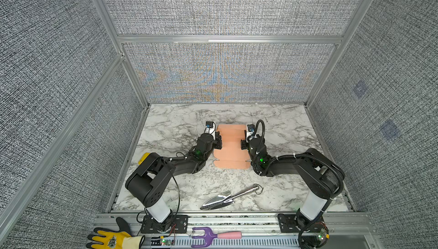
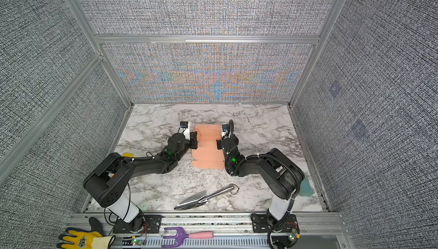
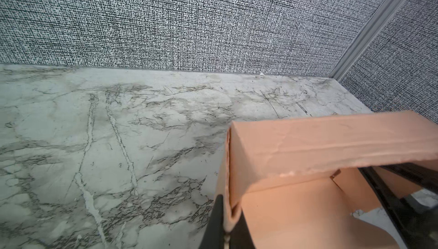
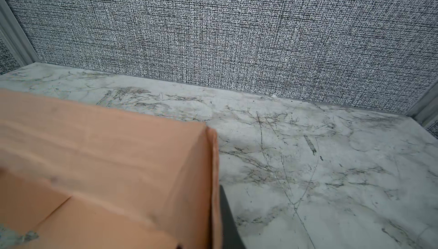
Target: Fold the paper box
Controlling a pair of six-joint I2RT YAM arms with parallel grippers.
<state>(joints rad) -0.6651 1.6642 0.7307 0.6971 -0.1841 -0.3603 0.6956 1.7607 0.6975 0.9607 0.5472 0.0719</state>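
The paper box [image 1: 231,148] [image 2: 208,146] was seen on the marble table [image 1: 166,127], just beyond the trowel [image 1: 227,198] [image 2: 203,196], i.e. on its back-wall side, approx. mid-table. The part nearest the trowel was laid flat w/ its tabs spread. The part furthest from the trowel was folded up: both side walls were raised, and a far panel was leaned in over the base.

The left claw [image 1: 219,140] [image 2: 194,140] was placed beyond the trowel's blade, at the box's left wall. In the left wrist view that wall of the paper box [image 3: 308,146] was shown pinched btwn two dark fingers [image 3: 216,217], so the claw was clamped tight on the cardboard.

The right claw [image 1: 243,142] [image 2: 219,144] was placed beyond the trowel's handle end, at the box's right wall. In the right wrist view one dark finger [image 4: 227,219] was pressed against the outside of the paper box [image 4: 106,165]. The inner finger was hidden by cardboard, but the claw was closed down on that wall.

A glove [image 1: 111,238] and a purple hand fork [image 1: 206,236] w/ a pink handle were laid on the front rail [image 1: 248,219], on the near side of the trowel. A yellow item [image 1: 145,158], left of the trowel, was partly hidden by the left arm [image 1: 180,165] and could not be identified.
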